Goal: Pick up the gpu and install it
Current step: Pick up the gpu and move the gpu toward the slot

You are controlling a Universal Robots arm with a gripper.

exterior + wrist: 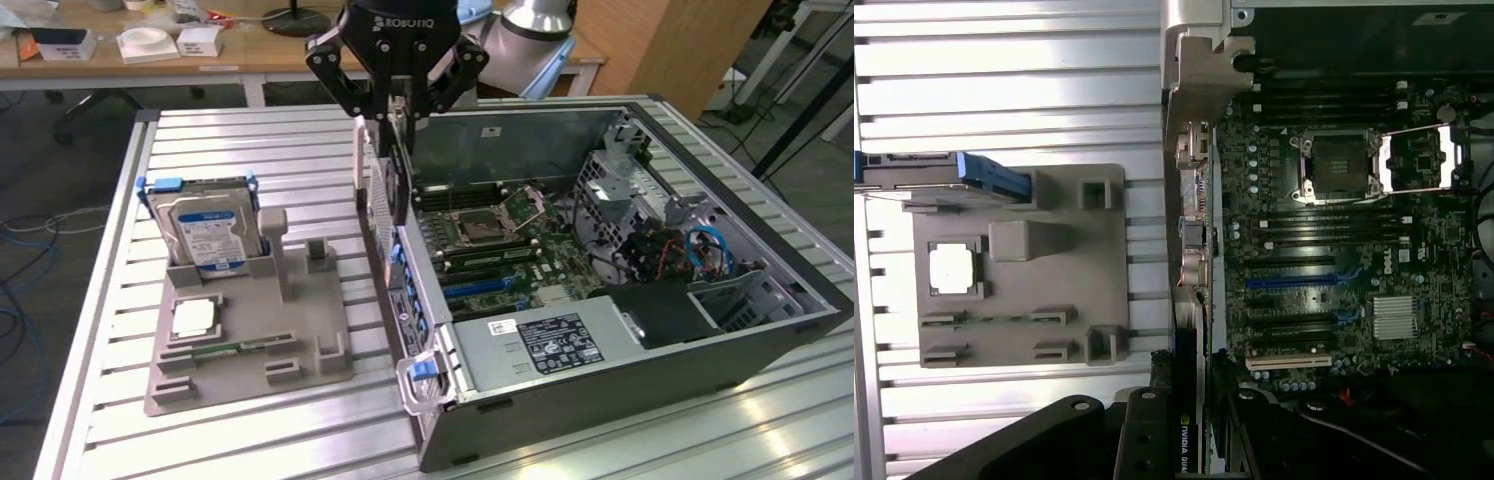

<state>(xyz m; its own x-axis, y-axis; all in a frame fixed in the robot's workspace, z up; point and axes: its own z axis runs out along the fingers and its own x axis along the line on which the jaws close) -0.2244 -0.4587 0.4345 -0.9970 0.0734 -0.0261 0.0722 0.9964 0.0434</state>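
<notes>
My gripper (pixel 398 112) hangs over the rear wall of the open computer case (pixel 747 330), shut on the gpu (pixel 388 175). The gpu is a thin dark card and hangs edge-down, beside the pale perforated strip of the case's rear wall. In the wrist view the card (pixel 1188 440) sits clamped between the two black fingers (pixel 1142 432), with a green logo label on its edge. It is not yet above the motherboard (pixel 1324 250) with the blue and black expansion slots (pixel 1289 283). Its lower edge touches no slot.
A grey holder tray (pixel 287 330) lies on the slatted table on the exterior view's left, with a silver hard drive (pixel 207 235) upright in it, a square chip (pixel 194 318) and a narrow green memory stick (pixel 243 348). A power supply (pixel 547 342) and drive cages (pixel 627 190) are inside the case.
</notes>
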